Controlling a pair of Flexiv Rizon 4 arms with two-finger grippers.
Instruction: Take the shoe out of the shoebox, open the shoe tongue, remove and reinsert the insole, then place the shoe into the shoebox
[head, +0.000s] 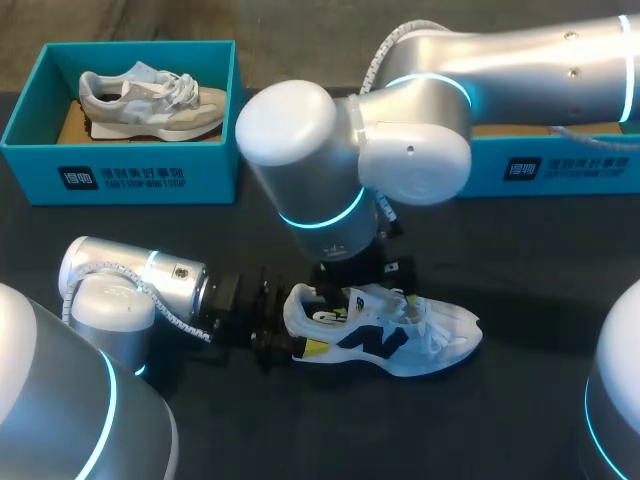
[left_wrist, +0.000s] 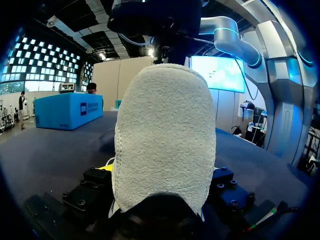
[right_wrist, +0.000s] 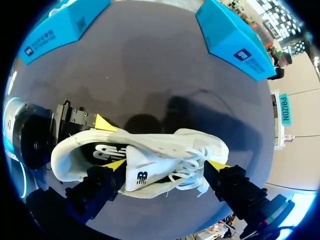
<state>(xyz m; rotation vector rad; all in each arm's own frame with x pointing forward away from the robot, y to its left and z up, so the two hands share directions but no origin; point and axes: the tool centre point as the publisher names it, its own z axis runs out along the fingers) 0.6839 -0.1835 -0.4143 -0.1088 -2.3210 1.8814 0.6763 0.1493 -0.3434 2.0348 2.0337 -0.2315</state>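
A white shoe with a dark side logo rests on the dark table, toe pointing right. My left gripper comes in low from the left and is shut on its heel, one yellow tip on the far side and one on the near side. In the left wrist view the heel fills the space between the fingers. My right gripper hangs open over the shoe. Its fingertips straddle the white tongue and the laces.
A teal shoebox at the back left holds a beige shoe. A second teal box stands at the back right, partly behind my right arm. Bare dark tabletop lies in front of the white shoe.
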